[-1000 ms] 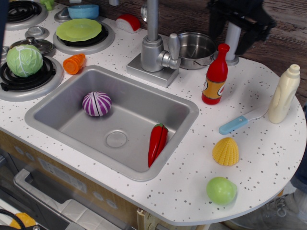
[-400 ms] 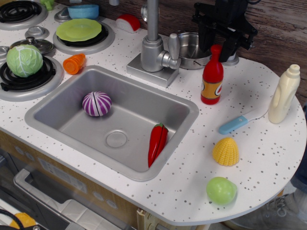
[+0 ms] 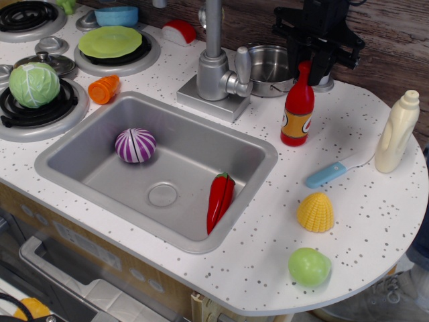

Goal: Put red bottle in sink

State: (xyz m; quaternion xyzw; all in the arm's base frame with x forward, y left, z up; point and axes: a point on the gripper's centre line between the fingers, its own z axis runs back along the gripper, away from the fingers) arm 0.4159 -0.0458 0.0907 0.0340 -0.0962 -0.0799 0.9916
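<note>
One red bottle (image 3: 298, 107), upright on counter right of one sink (image 3: 100, 164); one gripper (image 3: 307, 64), jaws spread astride its cap.

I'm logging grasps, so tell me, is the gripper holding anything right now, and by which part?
It cannot be told. The gripper sits over the cap of the red bottle, which stands on the counter, but contact isn't clear.

Black, blocky hand (image 3: 307, 62) with angular matte brackets

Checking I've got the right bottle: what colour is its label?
Orange and white, on the red bottle, clearest in the observation.image view.
</note>
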